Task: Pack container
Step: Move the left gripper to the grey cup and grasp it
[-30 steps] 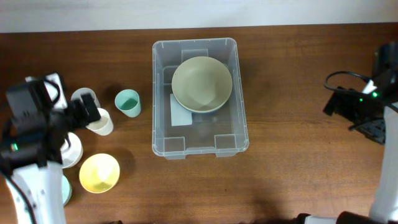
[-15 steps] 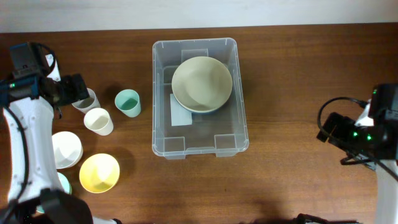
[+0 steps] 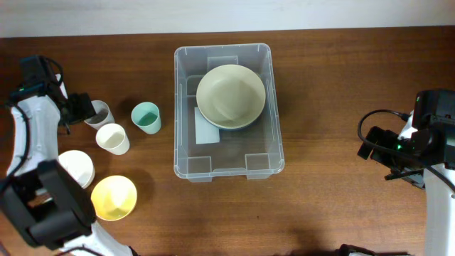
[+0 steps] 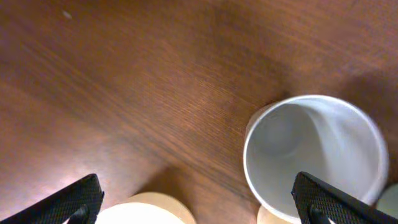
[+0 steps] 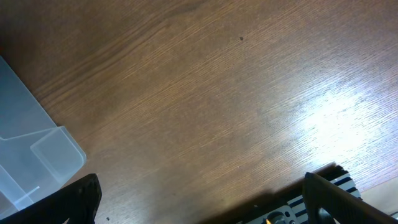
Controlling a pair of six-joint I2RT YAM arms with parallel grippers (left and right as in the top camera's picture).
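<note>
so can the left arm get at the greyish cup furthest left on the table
Probably yes: the left gripper is open right beside the greyish cup, which stands upright, nothing over it. The cream cup close by may crowd one finger.

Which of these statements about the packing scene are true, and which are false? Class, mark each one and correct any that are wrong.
1. A pale bowl sits inside the clear container. True.
2. The teal cup is packed in the container. False: it stands on the table outside the container, on the left arm's side.
3. The yellow bowl lies on the table outside the container. True.
4. The right arm has its jaws shut on a cup. False: its jaws are open and empty over bare table, away from the cups.
</note>
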